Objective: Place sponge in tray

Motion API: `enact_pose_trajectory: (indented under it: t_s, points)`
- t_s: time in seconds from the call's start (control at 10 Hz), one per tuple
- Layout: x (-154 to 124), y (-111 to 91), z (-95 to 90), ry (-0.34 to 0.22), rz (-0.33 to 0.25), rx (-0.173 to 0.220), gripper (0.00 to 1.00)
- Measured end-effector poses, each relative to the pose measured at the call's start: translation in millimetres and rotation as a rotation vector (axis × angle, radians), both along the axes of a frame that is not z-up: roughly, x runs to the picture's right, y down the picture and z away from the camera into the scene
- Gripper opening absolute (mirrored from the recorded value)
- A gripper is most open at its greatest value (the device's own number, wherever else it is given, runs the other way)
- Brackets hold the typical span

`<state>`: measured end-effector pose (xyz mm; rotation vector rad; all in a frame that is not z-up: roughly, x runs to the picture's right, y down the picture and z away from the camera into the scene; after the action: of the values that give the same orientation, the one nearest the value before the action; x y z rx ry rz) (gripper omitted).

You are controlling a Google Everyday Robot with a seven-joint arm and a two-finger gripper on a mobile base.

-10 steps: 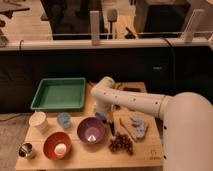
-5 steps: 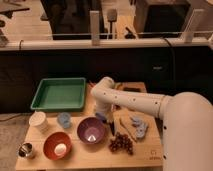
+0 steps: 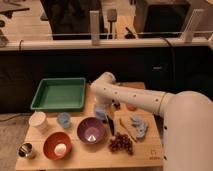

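While as before, gripper beside tray

Office lab: glass partition, gripper

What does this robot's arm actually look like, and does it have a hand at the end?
The arm is a thick, smooth white tube with rounded joints, widening into a bulky white shoulder at lower right. Small dark dots, perhaps screws, line the forearm. No loose cables or lettering show. Its gripper, down over the table beside the purple bowl, looks pale grey-blue.
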<state>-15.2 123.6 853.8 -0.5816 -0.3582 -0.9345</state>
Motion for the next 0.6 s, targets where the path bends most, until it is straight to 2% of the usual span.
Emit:
enact_pose_trajectory:
  t_s: [0.3, 0.5, 0.6]
  points:
    - [-4, -12, -1.8, -0.017, 0.019, -0.001, 0.8]
    - [-13, -11, 2.6, -0.015, 0.075, -0.017, 0.8]
    - [-19, -11, 3.6, -0.003, 0.112, -0.013, 0.8]
